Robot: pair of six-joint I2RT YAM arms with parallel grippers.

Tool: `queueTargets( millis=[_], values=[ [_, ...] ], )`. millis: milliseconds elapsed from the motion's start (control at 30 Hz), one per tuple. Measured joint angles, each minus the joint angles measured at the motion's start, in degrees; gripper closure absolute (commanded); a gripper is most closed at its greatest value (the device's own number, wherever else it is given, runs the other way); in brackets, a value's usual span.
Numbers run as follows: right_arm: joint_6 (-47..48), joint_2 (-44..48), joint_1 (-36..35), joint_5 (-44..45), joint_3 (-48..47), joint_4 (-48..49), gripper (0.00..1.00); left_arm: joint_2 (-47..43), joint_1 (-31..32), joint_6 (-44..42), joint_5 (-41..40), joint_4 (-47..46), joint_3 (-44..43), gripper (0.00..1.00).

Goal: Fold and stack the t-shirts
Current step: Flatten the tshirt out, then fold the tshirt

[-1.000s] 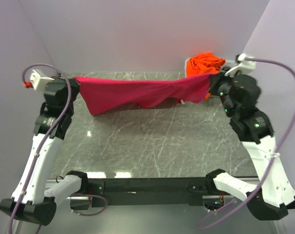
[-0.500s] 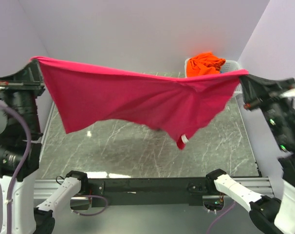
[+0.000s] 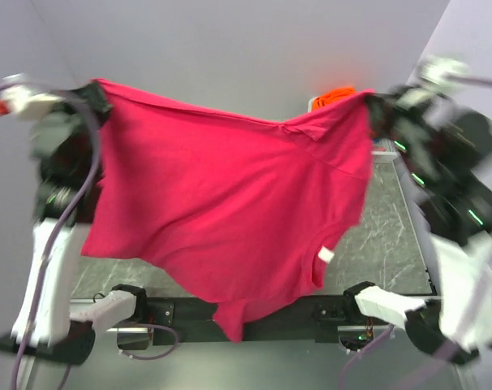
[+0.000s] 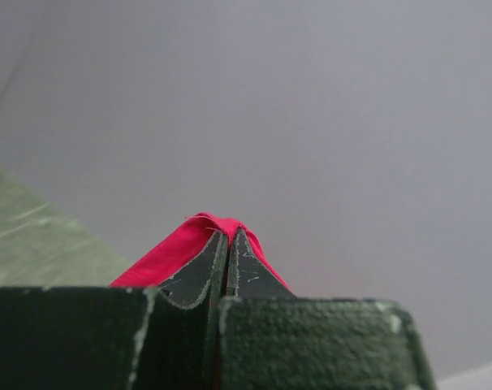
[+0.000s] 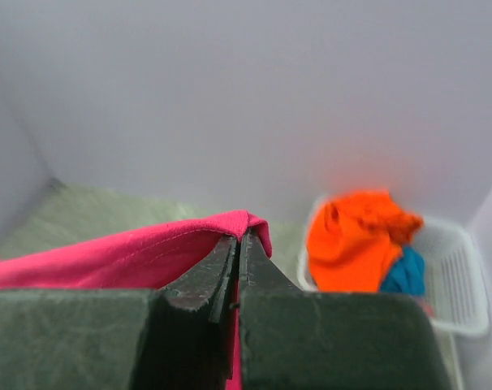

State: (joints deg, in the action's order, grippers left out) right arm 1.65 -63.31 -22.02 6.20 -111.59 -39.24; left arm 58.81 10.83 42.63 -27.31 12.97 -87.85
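Observation:
A magenta-pink t-shirt (image 3: 230, 211) hangs spread in the air above the table, held by its top edge at both ends. My left gripper (image 3: 98, 88) is shut on its left corner; that pinched cloth (image 4: 205, 231) wraps over the tips of my left gripper (image 4: 228, 234). My right gripper (image 3: 368, 101) is shut on the right corner, where pink fabric (image 5: 148, 248) folds over the tips of my right gripper (image 5: 238, 237). A white neck label (image 3: 325, 255) dangles low on the right. The orange t-shirt (image 5: 356, 240) and teal-blue t-shirt (image 5: 404, 272) lie in the basket.
A white lattice basket (image 5: 453, 280) stands at the table's far right corner by the wall. The grey marble table (image 3: 384, 236) shows to the right of the hanging shirt. Purple walls close in on three sides.
Both arms have lifted the pink shirt from well up in the air to higher still. It now hangs full length, hiding most of the table.

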Motion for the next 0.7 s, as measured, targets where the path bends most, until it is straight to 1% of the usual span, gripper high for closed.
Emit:
queueTargets(
  millis=[167, 267, 333, 433, 533, 600, 700],
  values=[
    [0.1, -14.2, 3.2, 2.8, 8.3, 3.1, 1.00, 14.6, -0.8, 0.0, -2.7, -3.3, 7.2, 0.99],
    [-0.7, -25.6, 4.2, 2.7, 15.2, 5.7, 1.00, 24.7, -1.7, 0.1, -2.7, -5.0, 12.5, 0.99],
    [-2.0, -34.6, 4.6, 1.0, 16.4, 5.7, 1.00, 32.6, -2.7, 0.1, -2.1, -5.4, 13.9, 0.99],
    [-3.8, -47.3, 4.9, -1.4, 14.3, 5.5, 1.00, 42.9, -4.2, 0.1, -1.1, -6.5, 12.5, 0.99],
    [-5.1, -58.0, 4.9, -2.8, 7.7, 4.0, 1.00, 53.0, -5.5, 0.0, -0.2, -5.4, 7.2, 0.99],
    [-5.8, -62.9, 4.9, -3.0, 3.4, 3.7, 1.00, 57.8, -6.1, 0.0, 0.0, -5.0, 3.4, 0.99],
    [-6.9, -64.6, 4.9, -3.3, 1.6, 3.6, 1.00, 60.5, -6.4, -0.1, 0.1, -5.0, 1.2, 0.99]
  ],
)
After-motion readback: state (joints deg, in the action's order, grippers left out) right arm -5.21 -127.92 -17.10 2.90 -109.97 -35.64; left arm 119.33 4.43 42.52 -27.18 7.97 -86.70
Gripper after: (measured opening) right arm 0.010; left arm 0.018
